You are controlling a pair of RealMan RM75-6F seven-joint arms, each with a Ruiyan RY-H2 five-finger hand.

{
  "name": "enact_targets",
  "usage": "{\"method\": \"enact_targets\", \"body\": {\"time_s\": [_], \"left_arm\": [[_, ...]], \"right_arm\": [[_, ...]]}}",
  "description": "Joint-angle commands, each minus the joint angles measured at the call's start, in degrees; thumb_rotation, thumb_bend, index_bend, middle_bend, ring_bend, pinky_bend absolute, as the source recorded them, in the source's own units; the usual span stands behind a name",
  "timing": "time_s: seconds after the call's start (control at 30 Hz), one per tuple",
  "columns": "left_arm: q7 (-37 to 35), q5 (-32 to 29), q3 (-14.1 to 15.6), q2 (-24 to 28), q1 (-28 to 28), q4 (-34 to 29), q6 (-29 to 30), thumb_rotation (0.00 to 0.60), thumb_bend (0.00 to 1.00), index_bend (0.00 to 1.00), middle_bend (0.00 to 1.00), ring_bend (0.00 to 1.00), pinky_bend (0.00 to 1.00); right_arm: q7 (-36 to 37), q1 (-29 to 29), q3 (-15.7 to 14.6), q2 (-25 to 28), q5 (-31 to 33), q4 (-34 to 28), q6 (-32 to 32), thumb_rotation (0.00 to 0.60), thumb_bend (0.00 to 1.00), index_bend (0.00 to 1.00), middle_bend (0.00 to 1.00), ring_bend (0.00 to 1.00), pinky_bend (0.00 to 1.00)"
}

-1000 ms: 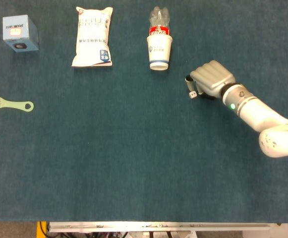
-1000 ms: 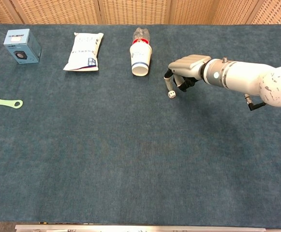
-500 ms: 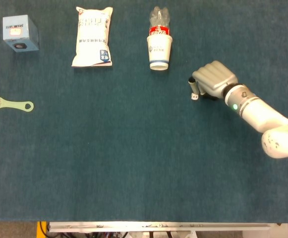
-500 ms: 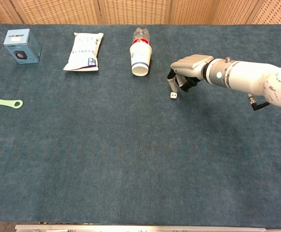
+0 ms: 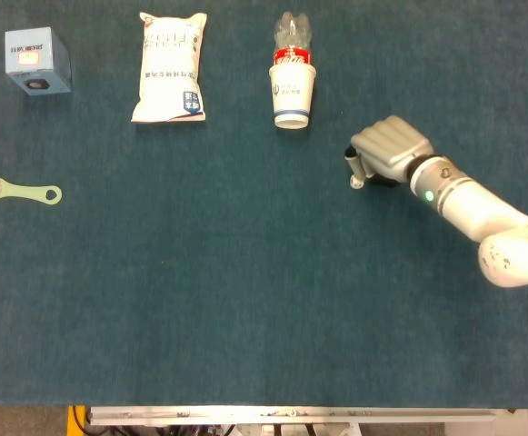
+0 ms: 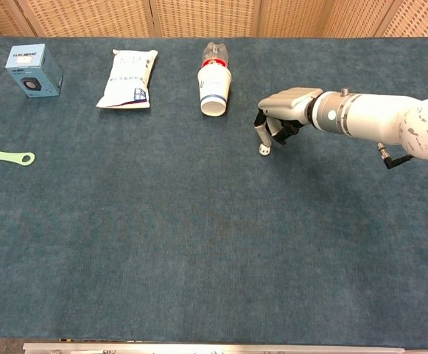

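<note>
My right hand point(image 5: 389, 150) point(image 6: 287, 103) hovers low over the blue cloth, right of the cup, palm down with its fingers bent toward the table. A small white die point(image 5: 357, 183) point(image 6: 264, 150) lies on the cloth directly under the fingertips point(image 6: 260, 135), which reach down to it. Whether the die is pinched or only touched does not show. My left hand is in neither view.
A white paper cup point(image 5: 292, 94) lies on its side with a plastic bottle point(image 5: 291, 36) stuck in it, left of the hand. A white snack bag point(image 5: 169, 68), a blue box point(image 5: 36, 61) and a green brush point(image 5: 14, 191) lie further left.
My right hand shifted slightly right and toward the table's near edge, and its fingers drew in. The die slid a little the same way under the fingertips.
</note>
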Motion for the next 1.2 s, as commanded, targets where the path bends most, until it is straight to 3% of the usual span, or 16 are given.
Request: {"method": "enact_targets", "body": {"time_s": [0.03,0.3,0.67,0.83,0.97,1.2], "left_arm": [[0.1,0.0,0.0,0.0,0.0,0.0,0.0,0.600,0.09,0.52,0.45,0.40,0.51],[0.2,0.2,-0.1,0.0,-0.1,-0.1,0.2,0.600,0.09,0.52,0.45,0.41,0.51],[0.3,0.0,-0.2,0.1,0.0,-0.4,0.2,0.600,0.09,0.52,0.45,0.41,0.51],[0.3,0.7,-0.3,0.2,-0.1,-0.7,1.1,0.600,0.09,0.51,0.45,0.41,0.51],[0.8,0.8,-0.3,0.3,-0.2,-1.1,1.2,0.600,0.09,0.50,0.45,0.41,0.51],[3.6,1.1,-0.6,1.0,-0.9,-4.0,1.0,0.600,0.09,0.49,0.45,0.41,0.51]], "right_arm": [[0.8,-0.1,0.2,0.2,-0.7,-0.2,-0.5,0.600,1.00,0.62,1.00,1.00,1.00],[1.5,-1.2,0.4,0.8,-4.2,-0.9,2.0,0.600,1.00,0.62,1.00,1.00,1.00],[0.1,-1.5,-0.1,0.9,-4.2,-1.3,4.0,0.600,1.00,0.61,1.00,1.00,1.00],[0.4,-4.8,0.0,2.7,-10.4,-4.0,10.8,0.600,1.00,0.57,0.97,0.96,0.99],[0.7,-6.9,-0.3,4.4,-14.1,-6.0,14.3,0.600,1.00,0.54,0.86,0.88,0.93],[3.0,-15.3,-2.1,12.1,-28.2,-14.4,29.1,0.600,1.00,0.49,0.72,0.80,0.89]]}}
